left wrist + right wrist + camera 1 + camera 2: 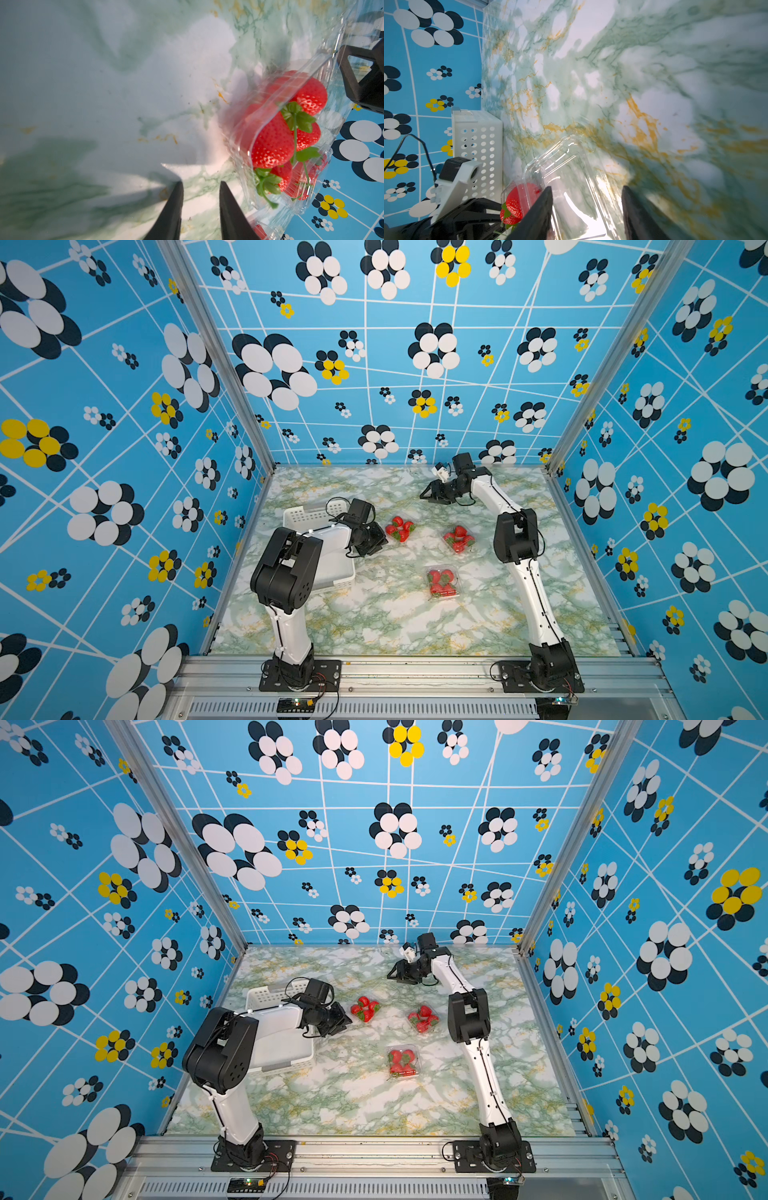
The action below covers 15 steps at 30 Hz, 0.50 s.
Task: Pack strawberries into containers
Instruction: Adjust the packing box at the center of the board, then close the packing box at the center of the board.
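A white plastic basket [308, 515] with rows of round holes in its walls sits at about 9 o'clock on the table [374, 622], just beside that edge. Its long sides run roughly from 12 to 6, and part of it is hidden. In the right wrist view the basket [477, 135] stands upright on the table, close to the wall. The table top is marbled in white, green and ochre. Blue wallpaper [374, 364] crossed by white lines, with flowers of white, black and yellow ovals, covers the walls at 9, 12 and 3 o'clock. Metal posts [218, 356] rise at the two far corners. A metal rail [415, 672] runs along the 6 o'clock edge.
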Available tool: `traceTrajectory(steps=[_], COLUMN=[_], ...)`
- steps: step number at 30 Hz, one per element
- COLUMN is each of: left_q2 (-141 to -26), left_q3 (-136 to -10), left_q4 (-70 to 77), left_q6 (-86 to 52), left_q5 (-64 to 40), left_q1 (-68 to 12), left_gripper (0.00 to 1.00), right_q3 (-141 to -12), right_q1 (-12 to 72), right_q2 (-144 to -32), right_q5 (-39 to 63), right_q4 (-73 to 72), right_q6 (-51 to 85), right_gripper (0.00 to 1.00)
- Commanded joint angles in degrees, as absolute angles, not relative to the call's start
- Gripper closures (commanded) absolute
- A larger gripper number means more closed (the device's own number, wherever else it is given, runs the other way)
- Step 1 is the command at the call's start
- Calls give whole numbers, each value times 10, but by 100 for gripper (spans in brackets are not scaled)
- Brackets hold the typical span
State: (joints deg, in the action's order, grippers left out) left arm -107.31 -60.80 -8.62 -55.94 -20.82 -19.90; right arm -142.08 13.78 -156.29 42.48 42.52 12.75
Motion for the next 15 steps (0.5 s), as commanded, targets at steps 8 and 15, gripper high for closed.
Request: traceTrajectory(steps=[8, 15], left_q2=[-1114, -1122], left_q3=[-619, -628], left_q4=[-144, -154], left_q6=[-545, -538], left_q5=[-178, -181], left_q1=[-200, -201], left_gripper=[68, 68], right_q3=[-1342, -1329], right_q1=[144, 145], right_q2=[-1513, -1490], right_q5=[481, 529], right_q4=[427, 431], right_q6=[104, 98], right_gripper=[46, 48])
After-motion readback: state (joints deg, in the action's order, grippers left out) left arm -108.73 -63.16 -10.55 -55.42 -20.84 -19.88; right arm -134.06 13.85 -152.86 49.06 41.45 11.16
